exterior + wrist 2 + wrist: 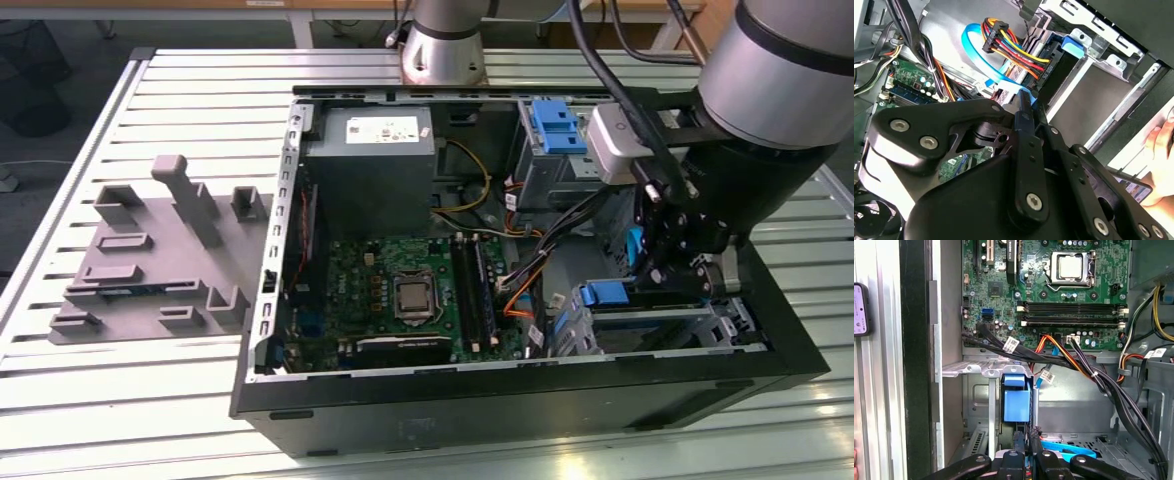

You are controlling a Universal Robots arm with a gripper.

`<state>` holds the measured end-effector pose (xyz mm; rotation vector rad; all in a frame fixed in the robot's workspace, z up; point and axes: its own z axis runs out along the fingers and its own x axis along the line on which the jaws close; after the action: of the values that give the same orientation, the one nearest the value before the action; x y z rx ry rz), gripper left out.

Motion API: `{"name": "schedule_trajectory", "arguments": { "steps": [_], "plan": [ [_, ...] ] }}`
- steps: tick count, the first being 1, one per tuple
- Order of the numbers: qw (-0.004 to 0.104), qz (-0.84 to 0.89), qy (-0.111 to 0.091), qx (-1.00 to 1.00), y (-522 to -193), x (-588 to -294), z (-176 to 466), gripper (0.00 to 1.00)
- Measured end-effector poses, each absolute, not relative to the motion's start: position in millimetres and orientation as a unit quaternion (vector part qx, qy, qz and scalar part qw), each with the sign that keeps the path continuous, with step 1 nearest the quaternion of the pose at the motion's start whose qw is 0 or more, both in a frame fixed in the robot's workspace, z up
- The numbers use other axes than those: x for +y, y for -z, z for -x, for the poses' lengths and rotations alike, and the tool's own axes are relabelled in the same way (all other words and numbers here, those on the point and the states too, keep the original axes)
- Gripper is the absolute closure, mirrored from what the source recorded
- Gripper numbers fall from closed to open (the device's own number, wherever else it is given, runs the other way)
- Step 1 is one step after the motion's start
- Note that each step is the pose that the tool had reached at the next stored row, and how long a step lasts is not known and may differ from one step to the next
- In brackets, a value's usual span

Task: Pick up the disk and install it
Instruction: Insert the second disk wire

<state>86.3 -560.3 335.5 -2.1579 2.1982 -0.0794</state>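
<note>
The gripper (pixel 1025 440), fingers pinched on the disk's (pixel 1017 402) blue bracket, holds it edge-on in the bay (pixel 654 330) at the case's (pixel 534 395) right. It should slide in straight (cables (pixel 1079 365) hang near).

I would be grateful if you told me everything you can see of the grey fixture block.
The block is a matte grey moulded piece, plastic by its look, lying flat on the slatted metal table. It sits at the exterior view's left of the open computer case, close beside it; whether they touch I cannot tell. Several posts and brackets rise from its flat base, the tallest a T-shaped post near its far edge.
</note>
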Motion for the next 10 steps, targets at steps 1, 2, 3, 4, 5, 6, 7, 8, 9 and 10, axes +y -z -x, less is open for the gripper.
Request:
{"name": "schedule_trajectory", "arguments": {
  "steps": [1, 2, 3, 4, 5, 6, 7, 8, 9, 10],
  "plan": [
    [0.03, 0.7, 0.026, 0.713, -335.3, -560.3, -86.4, 0.84],
    [0.03, 0.7, 0.026, 0.713, -335.2, -560.3, -86.6, 0.84],
    [0.03, 0.7, 0.026, 0.713, -335.1, -560.3, -86.8, 0.84],
    [0.03, 0.7, 0.026, 0.713, -334.9, -560.3, -86.9, 0.84],
    [0.03, 0.7, 0.026, 0.713, -334.7, -560.3, -87.0, 0.84],
    [0.03, 0.7, 0.026, 0.713, -334.2, -560.3, -87.1, 0.84],
    [0.03, 0.7, 0.026, 0.713, -333.9, -560.3, -87.1, 0.84],
    [0.03, 0.7, 0.026, 0.713, -333.8, -560.3, -87.1, 0.84],
    [0.03, 0.7, 0.026, 0.713, -333.7, -560.4, -87.2, 0.84],
    [0.03, 0.7, 0.026, 0.713, -333.6, -560.4, -87.2, 0.84]
  ]
}}
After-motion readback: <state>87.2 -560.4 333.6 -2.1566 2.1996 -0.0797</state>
